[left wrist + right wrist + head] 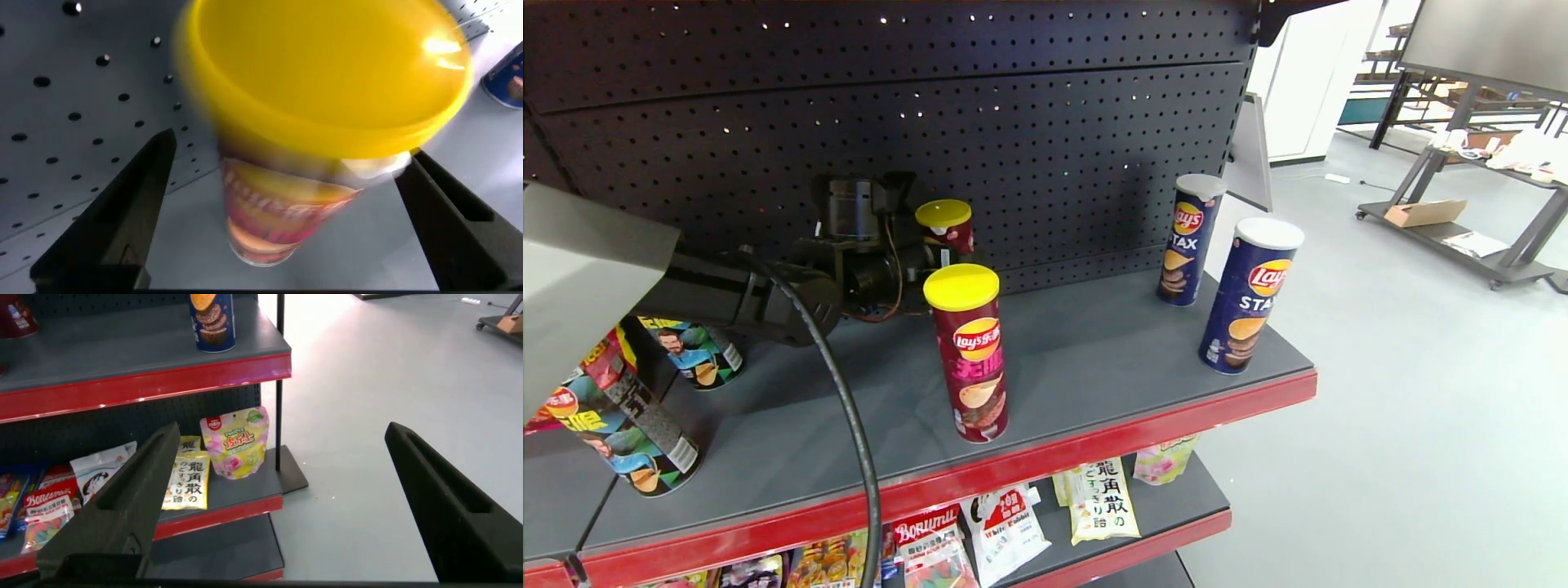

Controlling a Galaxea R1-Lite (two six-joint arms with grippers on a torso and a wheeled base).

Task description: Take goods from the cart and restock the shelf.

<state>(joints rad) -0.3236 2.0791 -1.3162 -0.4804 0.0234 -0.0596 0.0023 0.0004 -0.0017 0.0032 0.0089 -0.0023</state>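
left jaws straddle the can [945, 217] left of centre, seemingly loose; right jaws gape empty; likely light, crushable, so grip mid-body gently.

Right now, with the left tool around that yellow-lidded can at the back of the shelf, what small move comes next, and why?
Probably draw the left tool straight back, kept open. Its fingers stand apart from the yellow-lidded can, which looks upright on the shelf by the pegboard; its base is blurred, so go slowly.
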